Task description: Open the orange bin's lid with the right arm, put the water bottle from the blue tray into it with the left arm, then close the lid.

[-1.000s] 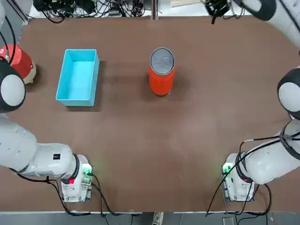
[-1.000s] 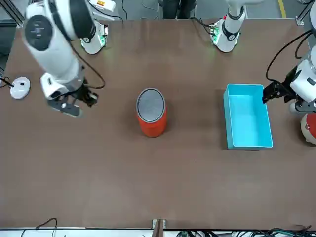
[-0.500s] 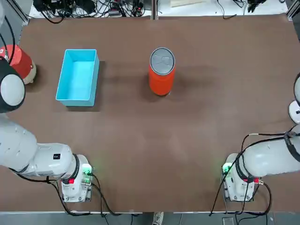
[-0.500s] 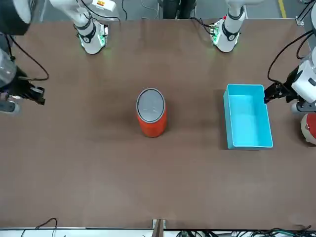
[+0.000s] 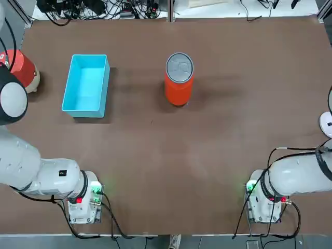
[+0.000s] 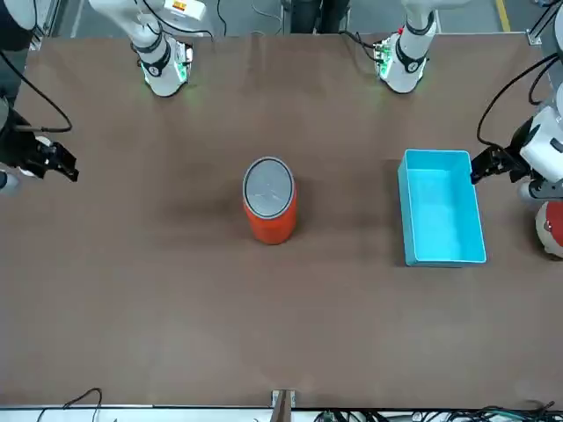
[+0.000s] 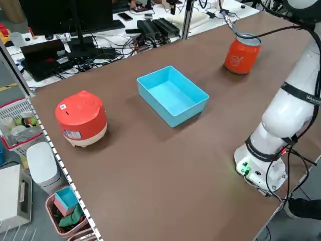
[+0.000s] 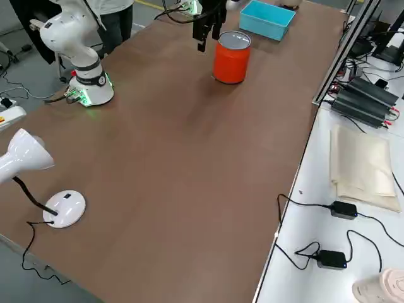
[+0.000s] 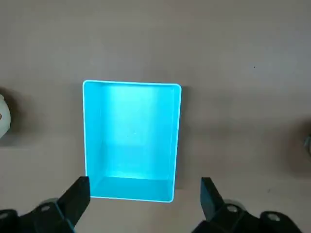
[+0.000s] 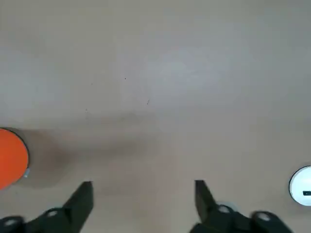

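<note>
Both grippers hung wide open and empty.
The blue tray (image 9: 130, 141) lay beyond the left gripper (image 9: 144, 196); the lid (image 5: 179, 67) sat on the orange bin (image 10: 11, 156), off beside the right gripper (image 10: 143, 199).

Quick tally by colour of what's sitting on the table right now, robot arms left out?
Orange: 1, the orange bin, with the grey lid closed on it.
Blue: 1, the blue tray, empty; no bottle in view.
Red and white: 1, rounded pot.
White: 1, lamp base.
Total: 4

No legible text anywhere.
</note>
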Available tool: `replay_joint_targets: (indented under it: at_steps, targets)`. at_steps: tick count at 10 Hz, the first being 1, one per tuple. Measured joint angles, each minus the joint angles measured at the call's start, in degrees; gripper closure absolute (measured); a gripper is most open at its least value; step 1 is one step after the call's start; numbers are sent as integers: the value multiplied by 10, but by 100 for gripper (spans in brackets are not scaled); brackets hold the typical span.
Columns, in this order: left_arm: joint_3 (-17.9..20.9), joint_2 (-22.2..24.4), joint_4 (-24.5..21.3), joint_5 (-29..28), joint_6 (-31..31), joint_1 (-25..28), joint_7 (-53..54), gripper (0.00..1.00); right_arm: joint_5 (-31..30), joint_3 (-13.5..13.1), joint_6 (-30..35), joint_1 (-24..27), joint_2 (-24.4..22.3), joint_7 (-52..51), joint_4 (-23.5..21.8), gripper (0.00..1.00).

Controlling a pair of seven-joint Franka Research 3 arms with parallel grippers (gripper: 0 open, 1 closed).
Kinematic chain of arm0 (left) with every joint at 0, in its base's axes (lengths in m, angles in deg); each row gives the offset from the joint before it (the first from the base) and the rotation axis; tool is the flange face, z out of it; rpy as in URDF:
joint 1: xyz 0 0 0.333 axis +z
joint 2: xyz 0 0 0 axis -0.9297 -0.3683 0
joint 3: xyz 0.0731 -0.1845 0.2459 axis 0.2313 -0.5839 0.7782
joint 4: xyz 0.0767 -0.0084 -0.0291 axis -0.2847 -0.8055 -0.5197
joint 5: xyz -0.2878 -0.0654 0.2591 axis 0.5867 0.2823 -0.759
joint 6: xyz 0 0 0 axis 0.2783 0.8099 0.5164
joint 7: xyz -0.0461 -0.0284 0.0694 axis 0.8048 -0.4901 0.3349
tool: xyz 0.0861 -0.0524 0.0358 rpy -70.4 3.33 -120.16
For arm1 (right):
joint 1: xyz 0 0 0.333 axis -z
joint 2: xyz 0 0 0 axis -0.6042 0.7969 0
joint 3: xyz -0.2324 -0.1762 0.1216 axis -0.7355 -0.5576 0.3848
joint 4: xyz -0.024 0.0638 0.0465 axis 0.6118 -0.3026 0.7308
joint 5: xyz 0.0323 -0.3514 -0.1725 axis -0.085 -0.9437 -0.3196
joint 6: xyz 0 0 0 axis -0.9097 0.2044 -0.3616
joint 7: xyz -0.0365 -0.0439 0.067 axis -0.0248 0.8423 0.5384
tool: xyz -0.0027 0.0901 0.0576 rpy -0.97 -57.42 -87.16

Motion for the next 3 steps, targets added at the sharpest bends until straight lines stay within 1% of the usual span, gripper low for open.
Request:
replay_joint_targets:
  at_steps: [3]
  targets:
    - [0,0,0,0,0,0,0,0,0,0,0,1,0,-3,-1,0]
